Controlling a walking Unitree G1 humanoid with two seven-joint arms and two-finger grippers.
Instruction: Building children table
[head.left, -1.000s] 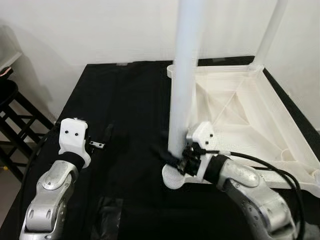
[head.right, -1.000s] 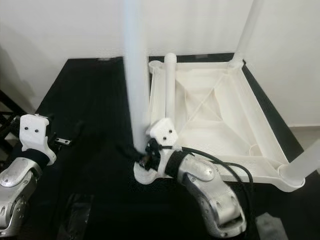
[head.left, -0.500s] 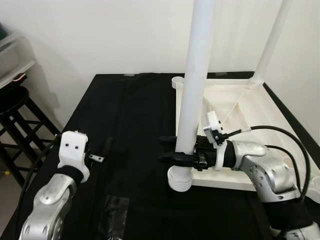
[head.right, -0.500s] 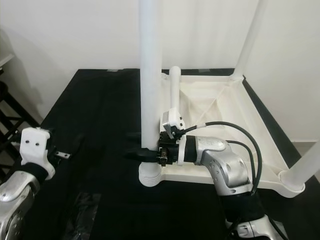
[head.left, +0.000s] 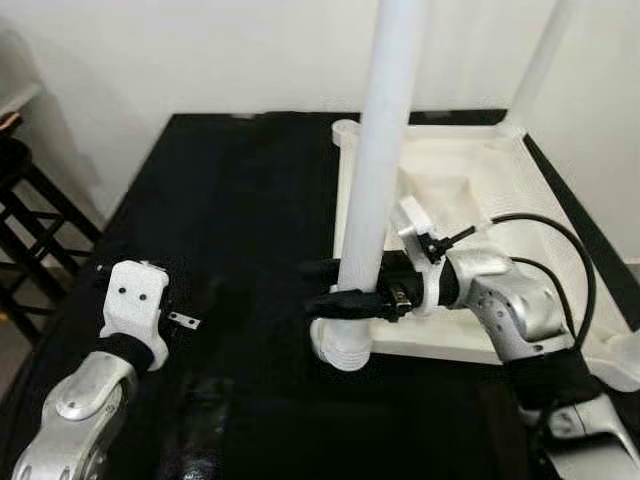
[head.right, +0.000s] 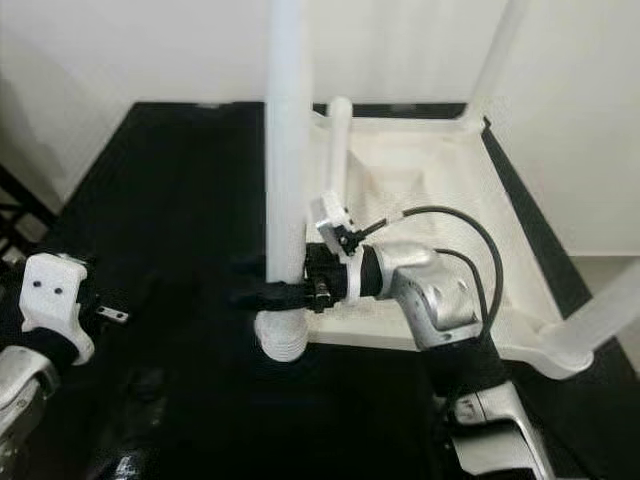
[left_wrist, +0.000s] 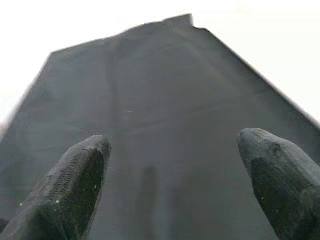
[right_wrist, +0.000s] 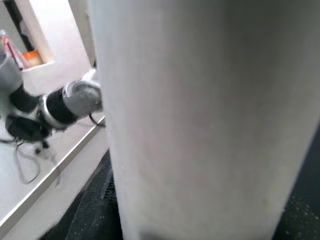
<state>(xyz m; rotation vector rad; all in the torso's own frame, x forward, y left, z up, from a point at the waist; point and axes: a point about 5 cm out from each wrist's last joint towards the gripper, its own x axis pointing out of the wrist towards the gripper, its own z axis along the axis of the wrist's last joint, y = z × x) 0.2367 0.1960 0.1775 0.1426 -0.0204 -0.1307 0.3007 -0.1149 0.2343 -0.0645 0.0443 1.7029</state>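
A white table top lies upside down on a black cloth. A tall white leg stands upright at its near left corner, ribbed foot down at the corner. My right gripper is shut on this leg low down, reaching in from the right. The right wrist view has the leg close up. My left gripper hovers open over bare cloth to the left, its fingers wide apart. Another leg stands at the far right corner.
A white leg lies in the table top along its left side, and one more leans at the near right. A dark wooden stool stands left of the cloth. A white wall is close behind. Shiny tape lies on the near cloth.
The head camera has shifted. My right wrist has risen a little at the leg's right side, still gripping it. The left arm has moved down a little.
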